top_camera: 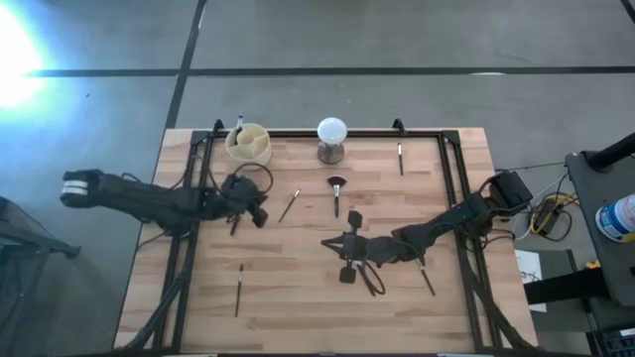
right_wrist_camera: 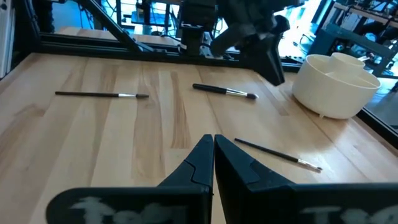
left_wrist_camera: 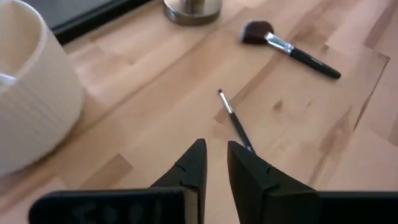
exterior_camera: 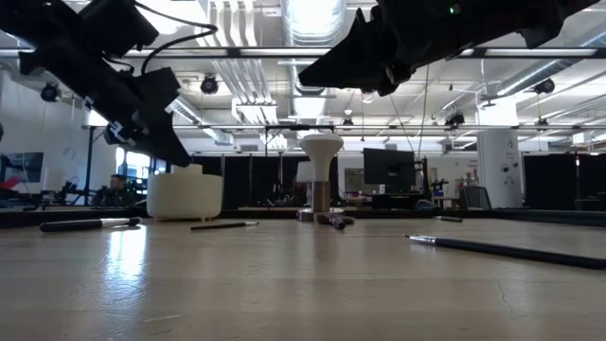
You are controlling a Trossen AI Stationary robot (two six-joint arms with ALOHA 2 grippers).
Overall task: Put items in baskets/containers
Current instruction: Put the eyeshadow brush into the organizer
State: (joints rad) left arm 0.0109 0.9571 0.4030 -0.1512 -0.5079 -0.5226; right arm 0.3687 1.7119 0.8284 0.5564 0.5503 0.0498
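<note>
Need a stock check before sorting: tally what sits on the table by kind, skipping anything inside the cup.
Thin brushes: 5
Fan brush: 1
Cream cup: 1
White ball on stand: 1
Total: 8

The counter [top_camera: 298, 297] is pale wood planks edged by a dark frame [top_camera: 437, 133], standing on a grey concrete floor [top_camera: 397, 40] crossed by dark lines. A bright glare [top_camera: 15, 55] falls on the floor at one corner. Beyond the counter lies an open hall with ceiling strip lights [exterior_camera: 312, 14], ducts and pipes, a dark monitor [exterior_camera: 388, 169] and a white column [exterior_camera: 497, 166].
</note>
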